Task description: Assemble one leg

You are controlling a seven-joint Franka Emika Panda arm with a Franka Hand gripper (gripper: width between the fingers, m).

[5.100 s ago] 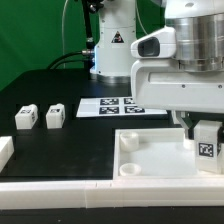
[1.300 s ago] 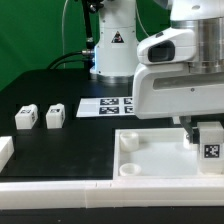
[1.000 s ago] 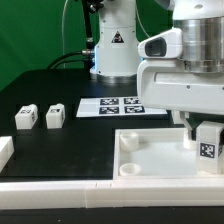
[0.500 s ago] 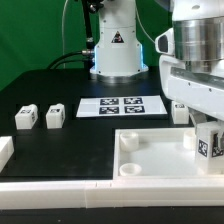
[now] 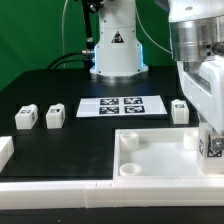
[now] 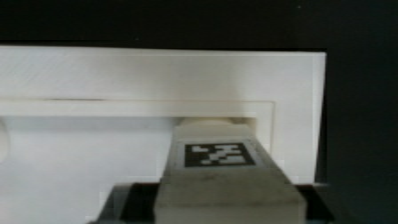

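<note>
My gripper [image 5: 211,138] is shut on a leg [image 5: 213,148], a small white block with a tag, and holds it upright at the corner of the large white tray-like piece [image 5: 150,152] on the exterior view's right. In the wrist view the leg [image 6: 219,152] fills the gap between my gripper's [image 6: 222,198] dark fingers, with its far end resting on or just above the tray-like piece [image 6: 143,90]; I cannot tell which. Two more legs [image 5: 26,118] [image 5: 55,116] lie on the black table at the exterior view's left. A further leg [image 5: 180,111] lies behind the tray-like piece.
The marker board [image 5: 120,105] lies flat in the middle of the table. A white block [image 5: 4,151] sits at the exterior view's left edge. A white rail [image 5: 90,190] runs along the front. The robot base [image 5: 115,50] stands at the back.
My wrist has turned and shifted toward the exterior view's right, carrying the held leg slightly that way. The leg behind the tray-like piece has come into view.
</note>
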